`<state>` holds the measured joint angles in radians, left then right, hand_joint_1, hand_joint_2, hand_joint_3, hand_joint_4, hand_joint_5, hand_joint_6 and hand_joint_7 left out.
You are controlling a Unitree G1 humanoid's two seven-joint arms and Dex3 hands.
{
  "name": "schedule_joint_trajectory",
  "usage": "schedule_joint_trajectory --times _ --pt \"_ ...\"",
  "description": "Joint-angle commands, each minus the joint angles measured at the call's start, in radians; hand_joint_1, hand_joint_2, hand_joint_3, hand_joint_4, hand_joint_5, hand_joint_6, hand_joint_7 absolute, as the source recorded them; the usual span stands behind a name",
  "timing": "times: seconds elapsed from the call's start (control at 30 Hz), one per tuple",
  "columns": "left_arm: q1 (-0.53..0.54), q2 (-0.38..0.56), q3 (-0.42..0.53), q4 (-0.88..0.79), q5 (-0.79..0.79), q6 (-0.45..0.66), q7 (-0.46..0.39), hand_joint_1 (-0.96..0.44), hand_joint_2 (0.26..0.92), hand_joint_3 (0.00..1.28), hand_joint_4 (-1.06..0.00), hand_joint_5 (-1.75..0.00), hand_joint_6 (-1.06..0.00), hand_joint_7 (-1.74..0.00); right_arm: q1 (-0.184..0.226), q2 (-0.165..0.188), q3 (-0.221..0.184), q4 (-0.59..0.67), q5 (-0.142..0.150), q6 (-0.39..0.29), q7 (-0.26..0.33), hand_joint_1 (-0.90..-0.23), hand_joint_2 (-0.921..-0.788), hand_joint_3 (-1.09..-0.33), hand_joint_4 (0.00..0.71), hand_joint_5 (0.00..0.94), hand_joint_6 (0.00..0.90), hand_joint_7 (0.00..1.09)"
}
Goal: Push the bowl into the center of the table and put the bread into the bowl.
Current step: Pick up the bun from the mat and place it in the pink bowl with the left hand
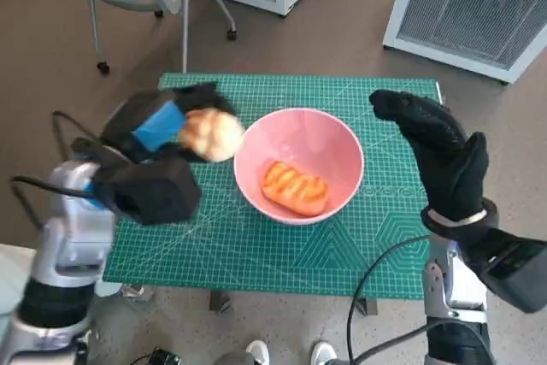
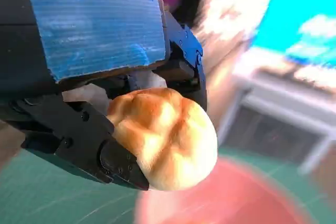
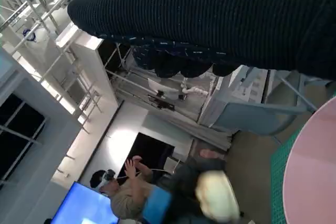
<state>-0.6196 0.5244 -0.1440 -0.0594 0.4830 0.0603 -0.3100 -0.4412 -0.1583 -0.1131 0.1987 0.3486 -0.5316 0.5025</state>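
From the head view, my left hand (image 1: 162, 138) holds a round bread (image 1: 211, 133) at the bowl's (image 1: 329, 138) nine o'clock; one bread (image 1: 294, 186) is already inside. My right hand (image 1: 440, 156) is spread, holding nothing. The left wrist view shows fingers (image 2: 100, 156) pinching it. In the right wrist view, that blurry pale lump (image 3: 216, 196) is maybe the bread.

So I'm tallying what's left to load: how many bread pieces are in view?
2. A glazed orange-brown loaf lies inside the pink bowl; a round pale golden bun is held by the left hand beside the bowl's rim. None looks hidden.
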Motion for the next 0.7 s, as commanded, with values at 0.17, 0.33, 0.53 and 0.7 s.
schedule_joint_trajectory --times 0.17,0.33,0.53,0.7 --pt "-0.123 -0.122 -0.085 0.190 0.075 -0.211 0.228 0.00 0.882 0.04 -0.84 -1.10 -0.72 -0.97 0.016 -0.005 0.007 0.002 -0.001 0.016 0.016 -0.674 -0.921 -0.705 0.044 0.000 -0.001 0.40" --pt "-0.180 -0.183 -0.133 0.311 0.082 -0.291 0.274 0.00 0.887 0.03 -0.84 -1.06 -0.70 -1.02 0.024 -0.006 0.009 -0.009 0.001 0.022 0.018 -0.673 -0.921 -0.707 0.042 0.000 -0.001 0.39" --pt "-0.232 -0.240 -0.182 0.423 0.088 -0.341 0.269 0.00 0.908 0.02 -0.81 -1.04 -0.67 -1.11 0.037 -0.008 0.005 -0.032 0.012 0.038 0.022 -0.673 -0.921 -0.708 0.040 0.000 -0.001 0.39" --pt "-0.257 -0.272 -0.215 0.497 0.101 -0.346 0.253 0.00 0.916 0.02 -0.78 -1.04 -0.66 -1.15 0.047 -0.008 -0.001 -0.047 0.018 0.051 0.020 -0.672 -0.921 -0.707 0.039 0.000 -0.001 0.39"
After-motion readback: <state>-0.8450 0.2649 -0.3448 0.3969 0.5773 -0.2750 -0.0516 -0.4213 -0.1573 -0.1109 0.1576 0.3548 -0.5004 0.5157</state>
